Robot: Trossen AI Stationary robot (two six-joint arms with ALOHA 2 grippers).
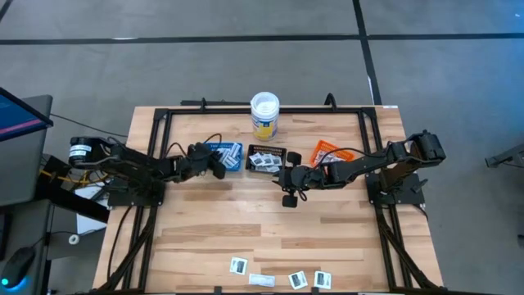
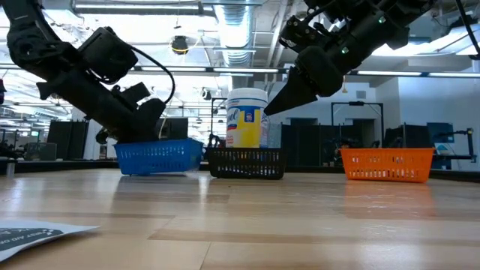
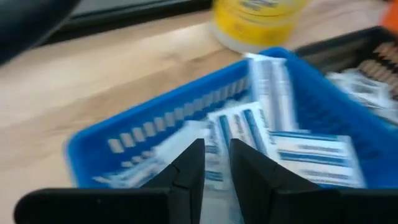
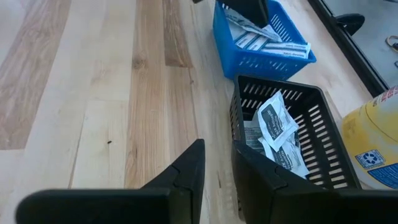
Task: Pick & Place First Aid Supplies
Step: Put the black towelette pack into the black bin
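I hold the left gripper (image 3: 216,163) over the blue tray (image 1: 229,157), fingers nearly closed, nothing visibly between them. The right gripper (image 4: 217,171), also nearly closed and empty, hovers beside the black tray (image 4: 323,134). Four packets (image 1: 238,265) wait near the desk (image 1: 246,221) front edge; I should approach them slowly from above.

We see bare table (image 1: 270,233) across the middle; the blue tray (image 1: 229,156), black tray (image 1: 267,159), orange tray (image 1: 326,152) and tub (image 1: 264,115) crowd the far edge, packets (image 1: 278,277) the near.
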